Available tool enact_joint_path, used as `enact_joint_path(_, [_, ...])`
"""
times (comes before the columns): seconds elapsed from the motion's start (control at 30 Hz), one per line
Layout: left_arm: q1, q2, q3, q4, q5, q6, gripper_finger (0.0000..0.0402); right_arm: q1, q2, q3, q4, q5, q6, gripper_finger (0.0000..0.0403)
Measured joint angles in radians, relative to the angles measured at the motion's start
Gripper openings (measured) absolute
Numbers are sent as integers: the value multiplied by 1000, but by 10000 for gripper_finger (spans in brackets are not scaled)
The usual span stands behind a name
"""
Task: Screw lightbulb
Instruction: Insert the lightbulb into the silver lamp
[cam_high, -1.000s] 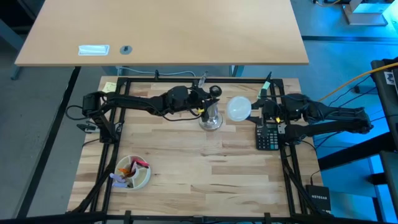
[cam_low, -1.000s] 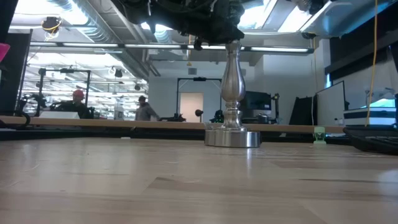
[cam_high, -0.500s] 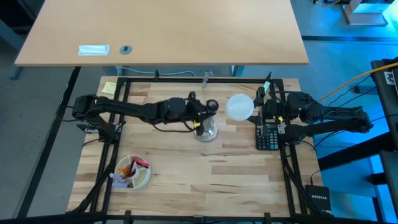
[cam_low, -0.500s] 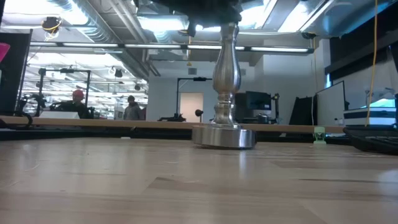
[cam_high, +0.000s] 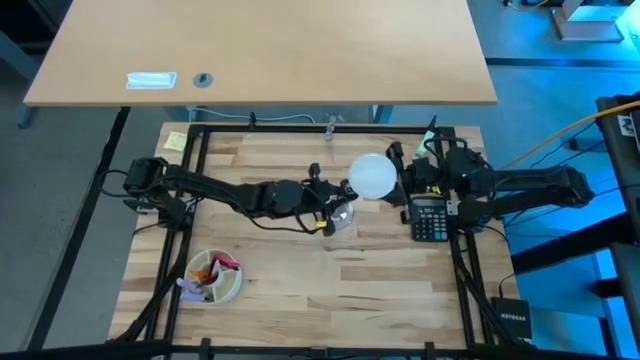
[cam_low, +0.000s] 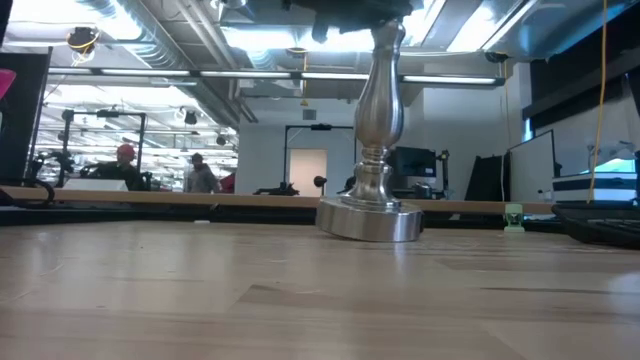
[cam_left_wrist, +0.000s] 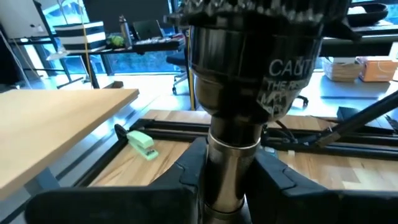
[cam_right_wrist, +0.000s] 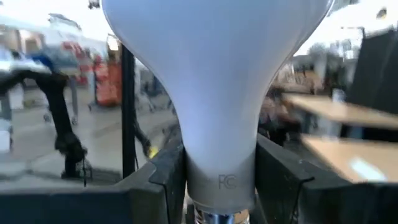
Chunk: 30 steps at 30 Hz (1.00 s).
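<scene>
Left gripper (cam_left_wrist: 227, 177): clamped on tilted stand (cam_low: 375, 130)
Right gripper (cam_right_wrist: 214, 180): pinching lightbulb (cam_high: 372, 175) neck
Risk: tilted socket could cross-thread bulb

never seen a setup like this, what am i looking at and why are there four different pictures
Two robot arms work at a wooden table. One camera looks down from above, one sits at tabletop level, and one rides on each wrist. The left tool grips a silvery stand just under its black socket. The right tool holds the lightbulb by its narrow neck, beside the stand. Also on the table: a calculator, a bowl of small items and a yellow note.
</scene>
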Motion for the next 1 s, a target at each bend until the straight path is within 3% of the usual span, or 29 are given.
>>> enact_joint_path(0.43, [18, -4, -3, 10, 1, -9, 60, -1, 201, 0, 323, 26, -63, 152])
enact_joint_path(0.8, [16, -5, -6, 22, -1, -15, 60, -52, 218, -43, 349, -20, -85, 152])
enact_joint_path(1.0, [16, -6, -6, 29, -3, -23, 60, -99, 221, -127, 520, -64, -11, 152])
